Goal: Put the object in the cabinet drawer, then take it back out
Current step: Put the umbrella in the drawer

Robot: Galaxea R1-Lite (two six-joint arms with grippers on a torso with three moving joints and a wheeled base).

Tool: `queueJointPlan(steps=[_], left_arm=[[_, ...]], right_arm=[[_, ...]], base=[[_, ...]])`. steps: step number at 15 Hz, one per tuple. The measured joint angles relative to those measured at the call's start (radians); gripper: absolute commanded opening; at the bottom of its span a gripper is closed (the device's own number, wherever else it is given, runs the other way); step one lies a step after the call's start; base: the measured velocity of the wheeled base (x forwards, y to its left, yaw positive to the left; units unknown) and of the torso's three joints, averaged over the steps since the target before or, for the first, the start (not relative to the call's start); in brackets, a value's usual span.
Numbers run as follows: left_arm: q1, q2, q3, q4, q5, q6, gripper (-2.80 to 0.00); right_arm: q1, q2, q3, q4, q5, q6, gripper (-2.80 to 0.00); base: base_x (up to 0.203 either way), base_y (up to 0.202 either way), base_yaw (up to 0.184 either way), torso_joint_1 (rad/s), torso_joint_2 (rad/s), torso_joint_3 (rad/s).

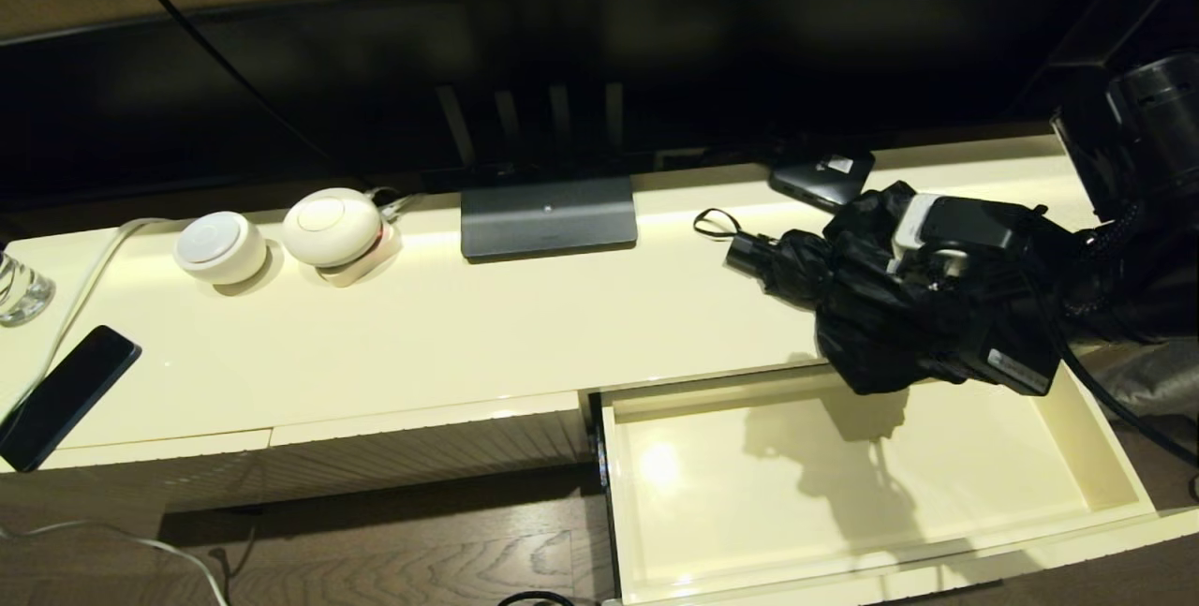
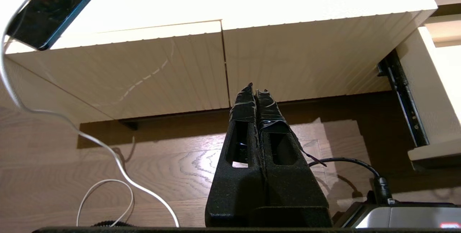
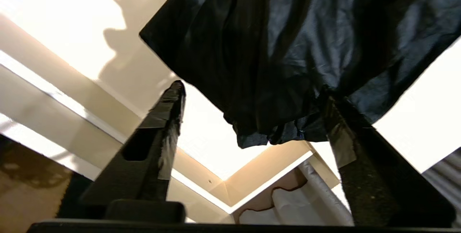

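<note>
Head view: the black compact umbrella with bunched fabric [image 1: 871, 306] lies at the cabinet top's front edge, overhanging the open glossy cream drawer [image 1: 1105, 456], probably just set down.

Left wrist view: the idle left gripper [image 2: 256, 92] hangs below the ribbed front, jaws together.

Right wrist view: the right gripper [image 3: 252, 107] has its jaws apart around the fabric, not clamping.

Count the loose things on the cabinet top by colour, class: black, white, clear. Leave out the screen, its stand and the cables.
Black: 3 – umbrella, phone, small box
White: 2 – round device, round device on a base
Clear: 1 – glass
Total: 6
</note>
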Motion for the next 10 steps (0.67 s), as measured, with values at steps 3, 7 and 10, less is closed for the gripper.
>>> queueJointPlan(steps=[3,7,10], left_arm=[[0.0,0.0,0.0,0.001,0.0,0.0,-2.8],[0.0,0.0,0.0,0.0,0.0,0.001,-2.8],[0.0,0.0,0.0,0.0,0.0,0.0,-2.8]], right_arm=[[-0.016,0.003,0.017,-0.006,0.001,-0.096,0.0],[-0.089,0.071,0.015,-0.066,-0.001,-0.159,0.0],[-0.121,0.117,-0.014,-0.071,-0.002,-0.163,0.0]], base=[[0.0,0.0,0.0,0.0,0.0,0.0],[0.0,0.0,0.0,0.0,0.0,0.0],[0.0,0.0,0.0,0.0,0.0,0.0]])
